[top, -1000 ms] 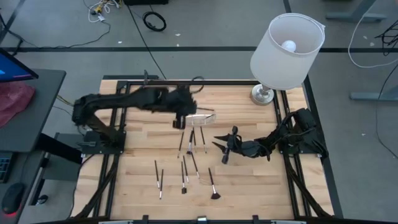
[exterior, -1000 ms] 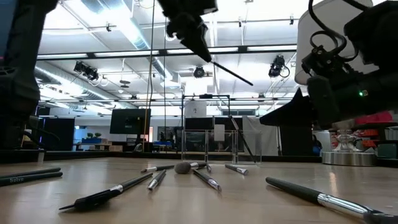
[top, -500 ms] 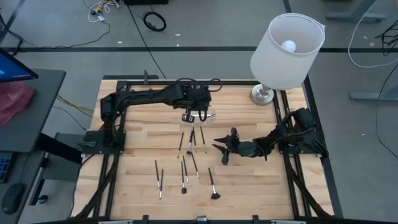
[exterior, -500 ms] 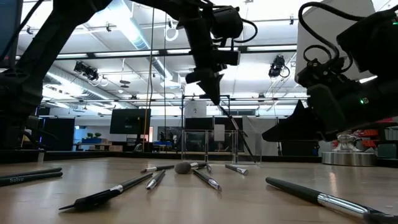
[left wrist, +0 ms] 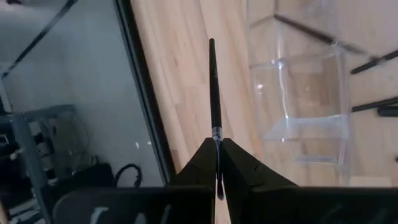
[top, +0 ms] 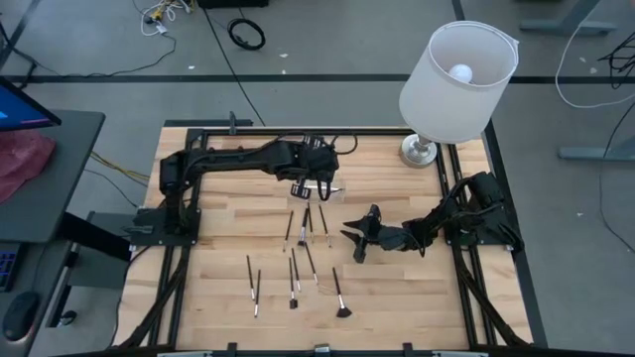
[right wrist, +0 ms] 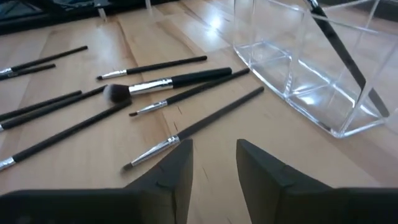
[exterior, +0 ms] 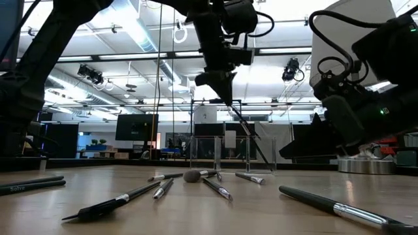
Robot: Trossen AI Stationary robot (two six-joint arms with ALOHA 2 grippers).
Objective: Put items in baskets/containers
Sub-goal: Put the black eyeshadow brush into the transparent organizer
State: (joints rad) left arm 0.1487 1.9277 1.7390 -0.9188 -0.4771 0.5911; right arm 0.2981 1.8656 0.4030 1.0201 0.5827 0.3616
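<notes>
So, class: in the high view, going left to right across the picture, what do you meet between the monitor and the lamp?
Monitor → left arm's base → left end effector holding a brush above the clear container → right end effector → lamp.

From above, the clear, see-through plastic container lies mostly hidden under the left arm's dark fingers, so its outline cannot be made out in full. The thin dark-handled makeup brushes on the wooden counter are too small there to tell their bristle shapes, save one fan tip.
</notes>
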